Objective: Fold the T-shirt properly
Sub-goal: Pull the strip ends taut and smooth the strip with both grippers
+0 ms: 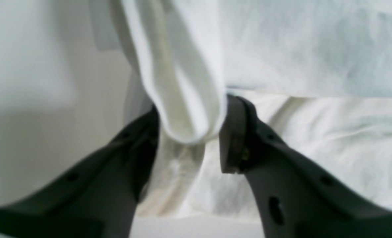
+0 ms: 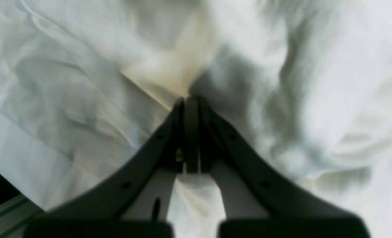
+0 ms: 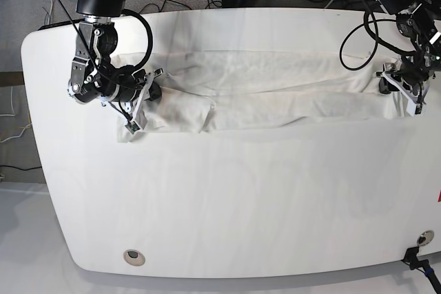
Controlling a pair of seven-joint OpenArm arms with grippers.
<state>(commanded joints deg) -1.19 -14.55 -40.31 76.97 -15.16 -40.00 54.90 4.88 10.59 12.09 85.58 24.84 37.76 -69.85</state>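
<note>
Base view: a white T-shirt (image 3: 275,94) lies stretched in a long, narrow band across the far half of a white table (image 3: 227,204), an arm at each end. At the picture's left, the right gripper (image 3: 153,87) reaches in low and sideways from its black wrist, bearing on the cloth's bunched left end. The right wrist view shows its jaws pressed together with white fabric caught between them and a tongue of it hanging below the fingers (image 2: 191,132).

At the picture's right, the left gripper (image 3: 388,82) hangs from a bent forearm trailing cables, set at the cloth's far right end. Its wrist view shows the jaws spread with a rolled fold of the T-shirt (image 1: 189,99) lying between them; the right-hand finger (image 1: 235,132) touches the cloth, but the jaws do not look clamped on it.

The garment appears already narrowed lengthwise, plain side up, no print in sight. The step in hand looks like gripping both ends, or letting go of one, ahead of folding the band crosswise. That next move would call for a firm pinch at the right end, matching the left, then a level lift so the layers do not slide apart.
</note>
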